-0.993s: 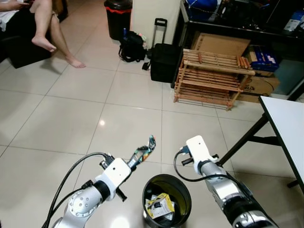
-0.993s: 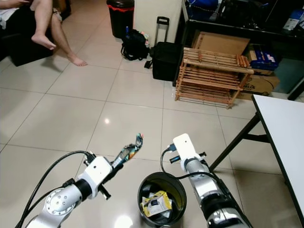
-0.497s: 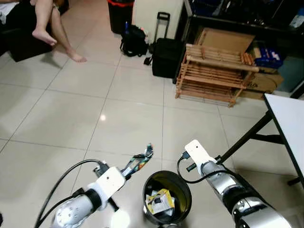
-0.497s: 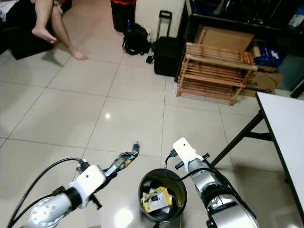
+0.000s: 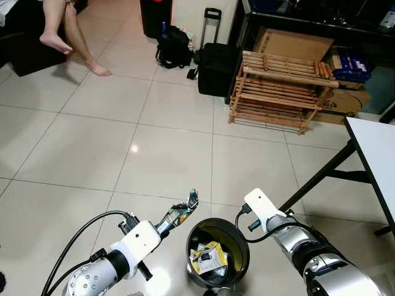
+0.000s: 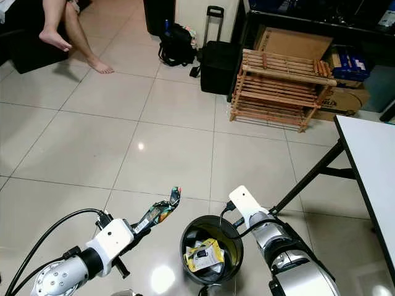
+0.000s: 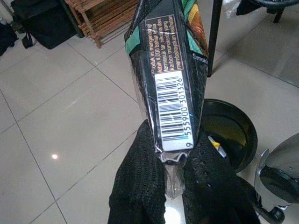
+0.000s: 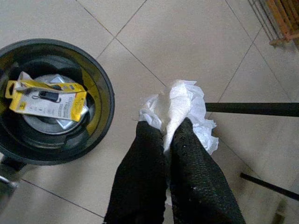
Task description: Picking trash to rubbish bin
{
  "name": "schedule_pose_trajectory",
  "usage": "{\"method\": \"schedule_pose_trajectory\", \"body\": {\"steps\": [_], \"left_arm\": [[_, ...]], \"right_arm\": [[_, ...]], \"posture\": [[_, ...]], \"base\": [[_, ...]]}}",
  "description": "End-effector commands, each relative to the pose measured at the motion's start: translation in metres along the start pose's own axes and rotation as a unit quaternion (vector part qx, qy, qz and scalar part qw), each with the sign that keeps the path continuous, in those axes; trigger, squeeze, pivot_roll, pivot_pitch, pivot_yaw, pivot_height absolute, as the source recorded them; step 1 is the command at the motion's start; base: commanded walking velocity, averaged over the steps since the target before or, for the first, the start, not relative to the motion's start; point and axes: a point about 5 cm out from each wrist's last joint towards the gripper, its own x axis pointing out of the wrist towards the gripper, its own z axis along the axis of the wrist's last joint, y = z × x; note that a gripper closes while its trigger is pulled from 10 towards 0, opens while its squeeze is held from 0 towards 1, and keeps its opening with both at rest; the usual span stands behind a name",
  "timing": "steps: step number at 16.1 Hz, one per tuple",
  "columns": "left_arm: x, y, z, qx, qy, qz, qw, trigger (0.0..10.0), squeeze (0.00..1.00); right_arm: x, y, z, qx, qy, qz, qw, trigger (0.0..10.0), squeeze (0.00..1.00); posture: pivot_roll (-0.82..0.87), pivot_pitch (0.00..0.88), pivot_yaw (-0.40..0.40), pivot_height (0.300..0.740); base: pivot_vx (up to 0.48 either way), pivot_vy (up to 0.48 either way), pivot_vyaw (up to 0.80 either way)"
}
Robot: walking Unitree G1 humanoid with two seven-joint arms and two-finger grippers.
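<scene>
Remaining clamped, wrapper [image 7: 171, 88] beside bin [image 5: 217, 253], lower.

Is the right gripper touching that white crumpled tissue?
Touching. The right wrist view shows the right gripper fingers pinched on the crumpled tissue.

Glossy plastic wrapper [image 7: 170, 79], crumpled white tissue [image 8: 180, 109], shiny floor tiles [image 5: 92, 142]
</scene>
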Motion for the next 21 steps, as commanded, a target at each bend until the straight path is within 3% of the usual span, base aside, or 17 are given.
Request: {"method": "schedule_pose_trajectory", "body": {"steps": [1, 11, 13, 14, 15, 16, 17, 19, 21], "left_arm": [[-0.001, 0.001, 0.003, 0.002, -0.003, -0.001, 1.000, 10.0, 0.00], [-0.001, 0.002, 0.003, 0.004, 0.003, -0.003, 1.000, 10.0, 0.00], [0.002, 0.003, 0.001, -0.011, 0.007, 0.009, 1.000, 10.0, 0.00], [0.005, 0.003, -0.002, -0.028, 0.013, 0.022, 0.999, 10.0, 0.00], [0.010, 0.002, -0.005, -0.051, 0.020, 0.036, 0.998, 10.0, 0.00], [0.019, 0.000, -0.008, -0.056, 0.026, 0.041, 0.997, 10.0, 0.00], [0.028, -0.003, -0.008, -0.044, 0.027, 0.034, 0.998, 10.0, 0.00], [0.040, -0.002, -0.003, -0.047, 0.018, 0.036, 0.998, 10.0, 0.00], [0.051, 0.000, -0.001, -0.024, 0.018, 0.018, 0.999, 10.0, 0.00]], "right_arm": [[0.000, -0.002, 0.000, 0.028, 0.005, 0.008, 1.000, 10.0, 1.00], [0.000, 0.002, 0.004, 0.033, 0.002, 0.019, 0.999, 10.0, 1.00], [0.000, 0.002, 0.003, 0.032, 0.003, 0.017, 0.999, 10.0, 1.00], [0.000, 0.001, 0.002, 0.045, -0.001, 0.015, 0.999, 10.0, 0.93], [0.000, 0.000, -0.001, 0.067, -0.006, 0.014, 0.998, 10.0, 0.18], [-0.002, 0.000, -0.006, 0.096, -0.019, 0.013, 0.995, 10.0, 0.00], [-0.004, 0.005, -0.010, 0.135, -0.052, 0.027, 0.989, 10.0, 0.00], [-0.012, 0.010, -0.024, 0.165, -0.071, 0.024, 0.984, 10.0, 0.00], [-0.025, 0.013, -0.043, 0.185, -0.072, 0.001, 0.980, 10.0, 0.00]], "posture": [[0.07, 0.124, -0.122, 0.740], [0.07, 0.115, -0.113, 0.740], [0.07, 0.107, -0.109, 0.740], [0.06, 0.101, -0.103, 0.740], [0.05, 0.091, -0.096, 0.740], [0.04, 0.084, -0.092, 0.740], [0.03, 0.076, -0.084, 0.740], [0.00, 0.066, -0.062, 0.740], [-0.02, 0.059, -0.050, 0.740]], "base": [[0.000, 0.000, 0.00], [0.000, 0.000, 0.00], [0.000, 0.000, 0.00], [0.000, 0.000, 0.00], [0.000, 0.000, 0.00], [0.000, 0.000, 0.00], [0.000, 0.000, 0.00], [0.000, 0.000, -0.40], [0.000, 0.000, -0.80]]}}
